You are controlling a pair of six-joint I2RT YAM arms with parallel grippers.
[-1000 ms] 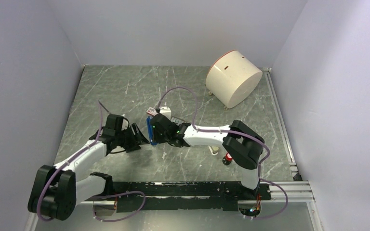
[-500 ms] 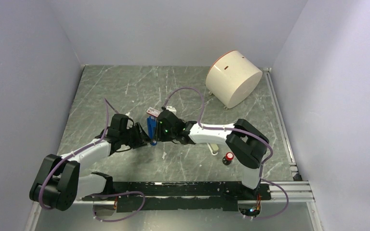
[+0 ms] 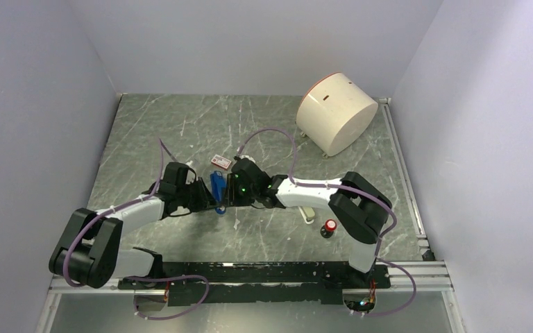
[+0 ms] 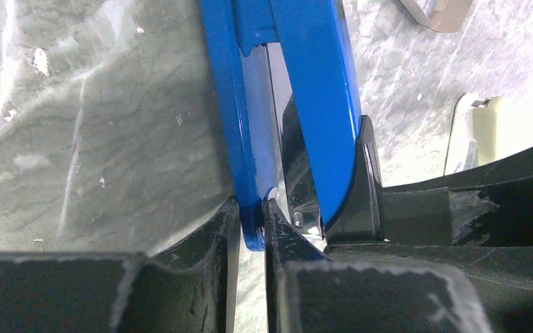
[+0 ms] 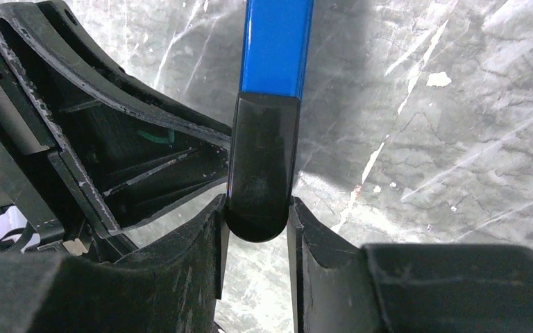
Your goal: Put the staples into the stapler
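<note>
Now both arms meet at the middle of the table (image 3: 180, 125), with the stapler (image 3: 216, 185) gripped between them. A second ago the left claw (image 4: 250, 223) stood slightly to the left of it and only the right claw (image 5: 258, 216) was at it. Since then the left arm has moved in rightward and taken hold.

From the left wrist, that claw's two black tips are pressed onto the thin edge of the blue base strip. From the right wrist, the other claw pinches the rounded black cap at the end of the blue upper arm. The two blue halves spread apart in a narrow V, with the black inner arm showing in the gap. Whether the stapler rests on the table or hangs just above it, I cannot tell.

The small pink-and-white box of staples (image 3: 220, 161) lies on the table just beyond the stapler, on the far side, untouched and clear of both claws.

With each half now held by a separate claw, the arms look ready to pull the stapler open. No staples have gone in yet.
</note>
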